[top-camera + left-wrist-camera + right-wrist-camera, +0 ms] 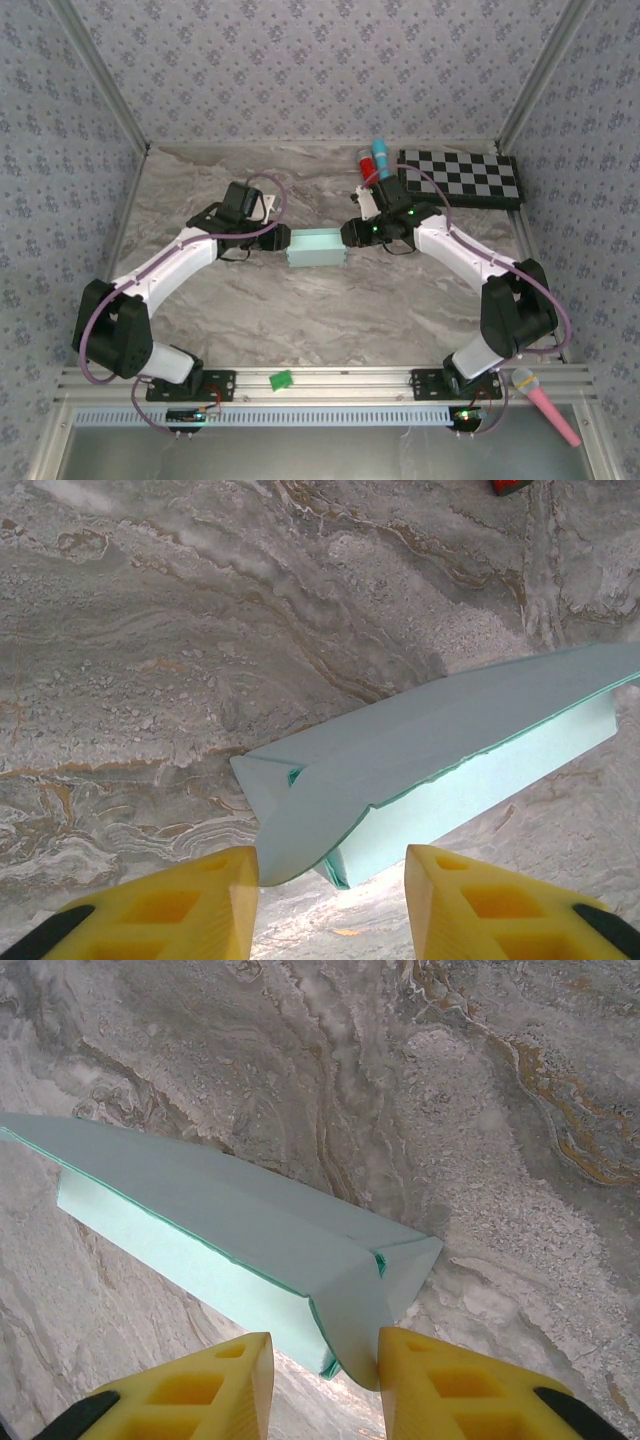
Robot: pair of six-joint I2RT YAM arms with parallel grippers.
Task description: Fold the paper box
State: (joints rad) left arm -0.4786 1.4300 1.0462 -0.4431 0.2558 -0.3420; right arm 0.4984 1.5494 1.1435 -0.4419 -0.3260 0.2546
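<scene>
Paper box (pixel 315 247) ends sitting between left fingers (pixel 180 905) and right fingers (pixel 460 1385), both pairs half-spread, unclamped, on bench (pixel 300 310).

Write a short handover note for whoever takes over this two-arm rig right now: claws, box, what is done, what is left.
Left claw: open, astride the left end of the pale mint-blue card box, not clamped.
Right claw: open, astride the box's right end.
Box: mid-table on the grey marble tabletop, between the two arms.
Done: walls are up and the box shape is formed.
Left: the top panel overhangs and the end flaps look loose; they probably need pressing and tucking.
</scene>
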